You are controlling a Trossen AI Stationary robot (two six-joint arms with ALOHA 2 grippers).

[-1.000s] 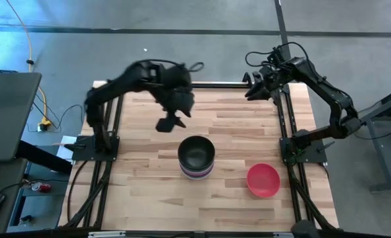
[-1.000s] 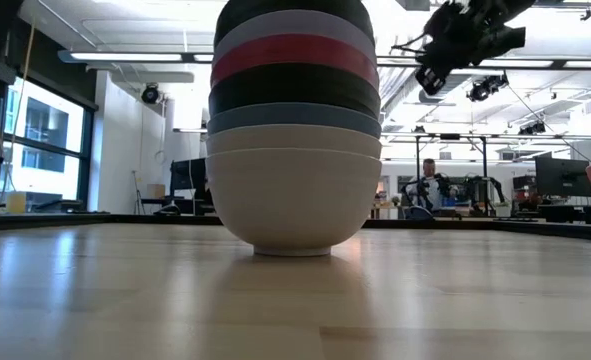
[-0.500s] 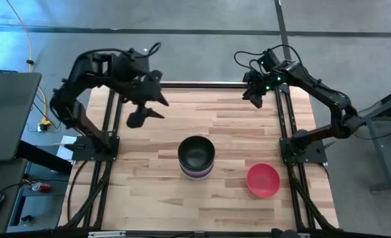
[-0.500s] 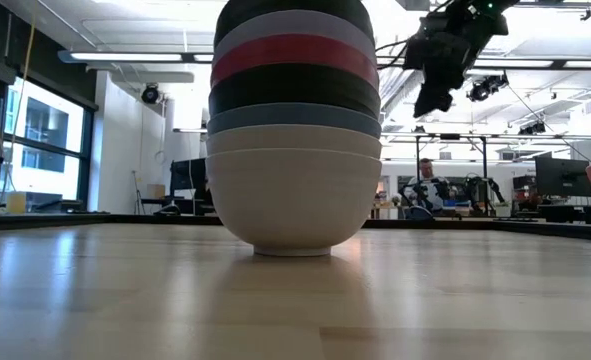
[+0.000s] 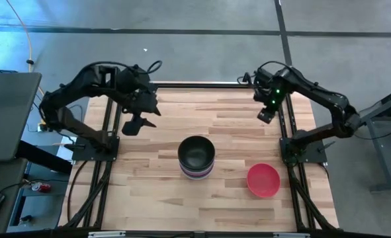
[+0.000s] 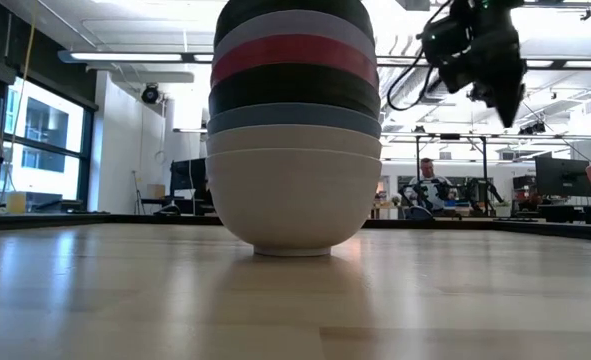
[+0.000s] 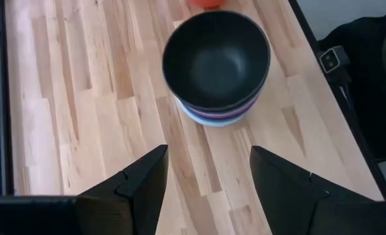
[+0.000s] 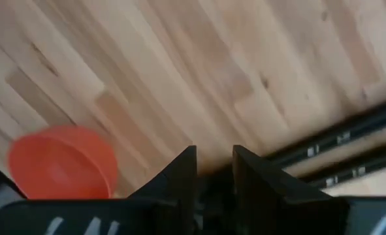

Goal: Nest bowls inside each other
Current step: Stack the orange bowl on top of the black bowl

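A stack of several nested bowls (image 5: 196,157) stands upright on its white bottom bowl at the table's middle. A black bowl is on top, and lavender, magenta, black, blue and white rims show below it in the low view (image 6: 295,130). A red bowl (image 5: 263,180) stands alone, upright, near the right edge; the right wrist view shows it too (image 8: 62,163). My left gripper (image 5: 134,124) is open and empty, raised at the far left, with the stack ahead of it (image 7: 217,62). My right gripper (image 5: 266,114) is empty and slightly open, raised over the far right (image 6: 495,80).
Black frame rails run along the table's left and right edges (image 5: 284,125). Bare wood lies around the stack and between it and the red bowl. A person sits far off in the room behind the table (image 6: 430,185).
My left gripper has drawn back from just beyond the stack toward the table's far left. My right gripper has come from the far right corner toward the near edge and tipped to point down. The bowls have not moved.
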